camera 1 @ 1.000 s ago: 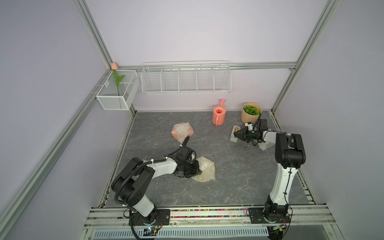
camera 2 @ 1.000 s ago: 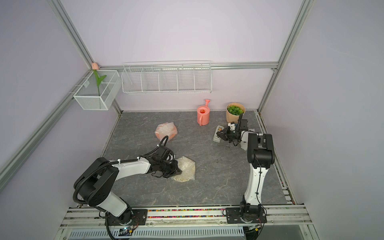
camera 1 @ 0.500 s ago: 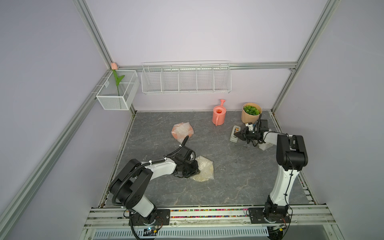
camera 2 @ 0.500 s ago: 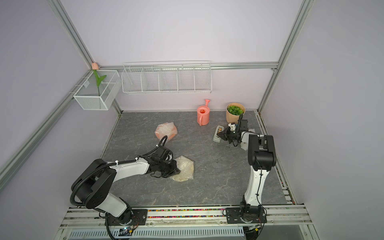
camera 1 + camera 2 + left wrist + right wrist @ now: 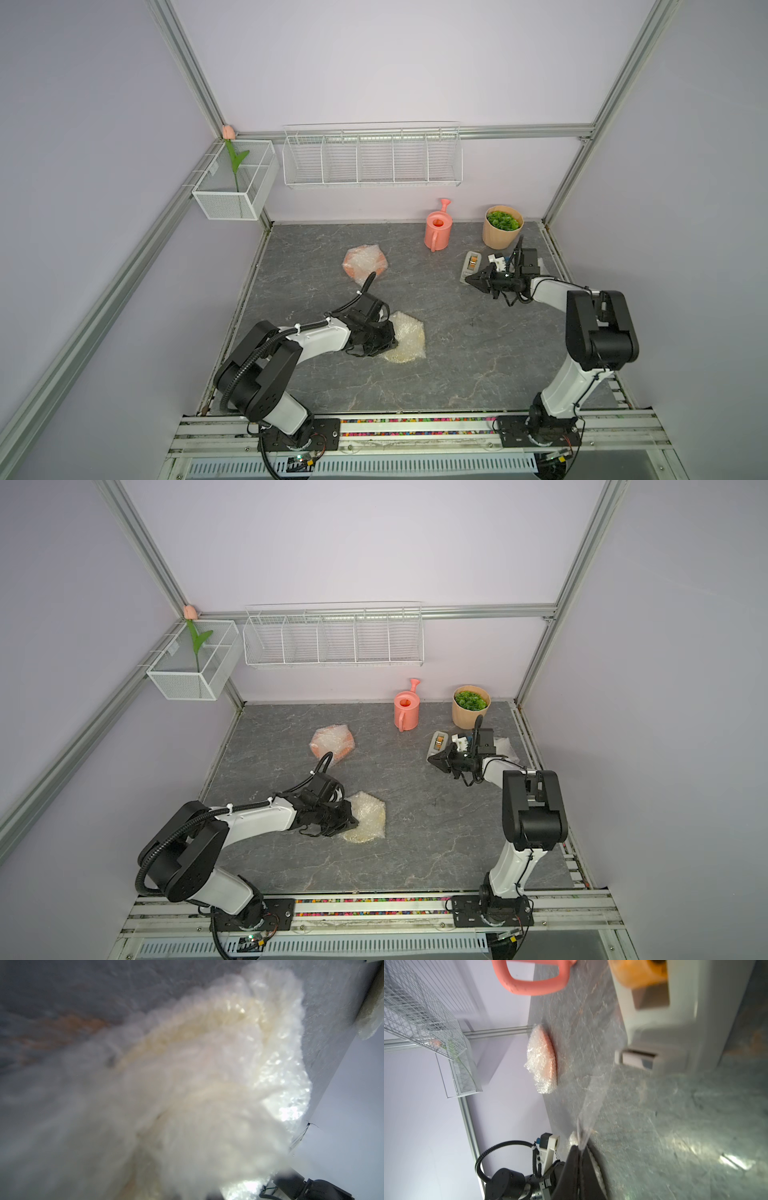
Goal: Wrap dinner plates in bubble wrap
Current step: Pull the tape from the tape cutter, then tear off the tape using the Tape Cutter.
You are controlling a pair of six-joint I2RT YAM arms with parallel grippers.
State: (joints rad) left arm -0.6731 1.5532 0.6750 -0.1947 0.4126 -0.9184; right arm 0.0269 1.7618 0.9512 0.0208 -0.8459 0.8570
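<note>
1. A pink plastic watering can stood beside a tan pot of green plant.
2. A grey tape dispenser lay nearby, a clear strip of tape stretched from it.
3. A white wire rack and a white mesh basket hung on the walls.

Right side: my right gripper has dropped slightly lower in the frame in both top views, and its tip now sits at the lower end of the tape dispenser. My jaws there have closed the last bit and now pinch a clear tape strip that runs back to the dispenser. My right elbow has swung down and toward frame right. Left side: my left gripper and the bubble-wrapped plate it touches have crept a little toward frame left.
</note>
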